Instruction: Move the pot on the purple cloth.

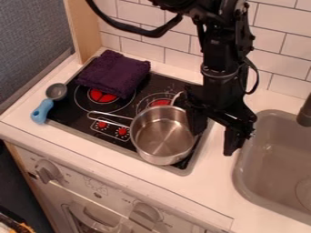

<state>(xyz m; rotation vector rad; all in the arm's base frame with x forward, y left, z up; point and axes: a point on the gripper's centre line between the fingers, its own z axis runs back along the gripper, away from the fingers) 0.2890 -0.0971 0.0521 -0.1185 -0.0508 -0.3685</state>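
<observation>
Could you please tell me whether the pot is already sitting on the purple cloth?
No, the pot stands at the stovetop's front right, apart from the folded purple cloth at the back left.

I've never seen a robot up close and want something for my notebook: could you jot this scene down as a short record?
Arm: black, in from the top
Gripper: open, at the pot's right side in the picture
Pot: metal, on the stove, not on the cloth
Cloth: purple, folded, at the stove's back left
Scoop: blue-handled, by the stove's left edge
Sink: grey, far right
</observation>
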